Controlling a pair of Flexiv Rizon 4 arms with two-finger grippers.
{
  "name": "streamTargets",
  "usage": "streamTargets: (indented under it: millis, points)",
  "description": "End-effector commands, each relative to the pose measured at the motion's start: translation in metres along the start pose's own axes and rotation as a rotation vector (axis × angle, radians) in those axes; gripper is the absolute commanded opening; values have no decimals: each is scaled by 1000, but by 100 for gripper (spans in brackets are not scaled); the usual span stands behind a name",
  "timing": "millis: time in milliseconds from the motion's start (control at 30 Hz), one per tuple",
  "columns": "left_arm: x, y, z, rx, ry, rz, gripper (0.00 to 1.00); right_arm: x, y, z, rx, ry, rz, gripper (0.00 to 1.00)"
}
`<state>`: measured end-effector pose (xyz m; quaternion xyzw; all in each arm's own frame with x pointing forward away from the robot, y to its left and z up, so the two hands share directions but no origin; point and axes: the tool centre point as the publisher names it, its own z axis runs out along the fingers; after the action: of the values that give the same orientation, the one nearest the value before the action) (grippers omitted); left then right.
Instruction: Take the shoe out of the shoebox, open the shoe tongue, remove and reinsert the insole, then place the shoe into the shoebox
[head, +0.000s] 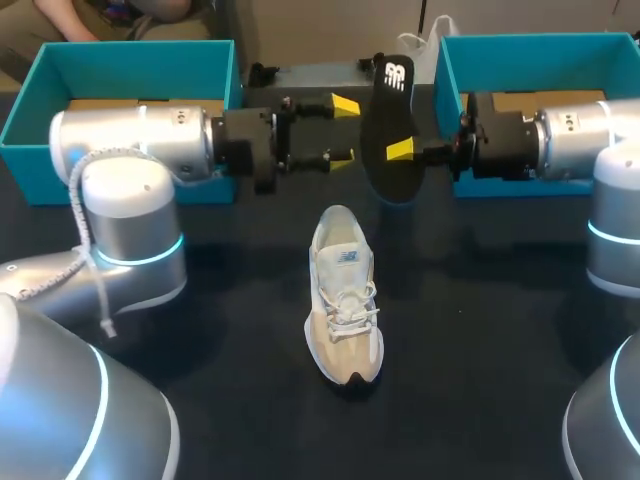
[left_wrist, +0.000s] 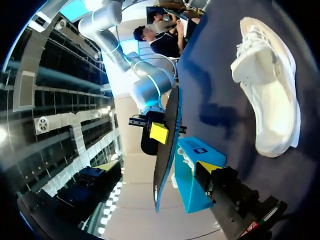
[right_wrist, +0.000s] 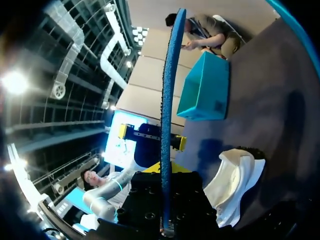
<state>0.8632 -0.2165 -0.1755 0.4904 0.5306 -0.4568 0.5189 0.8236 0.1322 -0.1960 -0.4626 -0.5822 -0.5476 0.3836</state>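
Observation:
The white and beige shoe (head: 344, 300) lies on the dark table, toe toward the front edge. Above the table's far side is the black insole (head: 388, 120), held roughly level, with my right gripper (head: 395, 150) shut on its near part. In the right wrist view the insole (right_wrist: 167, 100) runs edge-on out from between the fingers. My left gripper (head: 343, 130) stands open just left of the insole, not touching it, its yellow tips wide apart. The left wrist view shows the insole (left_wrist: 167, 145) ahead and the shoe (left_wrist: 270, 85) off to the side.
Two teal shoeboxes stand at the back, one at the left (head: 30, 110) behind my left arm and one at the right (head: 450, 70) behind my right arm. A white bag (head: 432, 40) sits between them at the far edge.

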Motion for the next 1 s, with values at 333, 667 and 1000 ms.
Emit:
streamTargets:
  millis: [333,667,1000]
  points:
    - [1,-13,-46,-77,90,-351,100,-9,8,2,-28,18,-259,0]
    - [29,-19,-68,-121,210,-674,100,-5,11,16,65,33,-452,0]
    - [58,-31,-89,-138,341,-860,100,-4,11,35,199,126,-600,0]
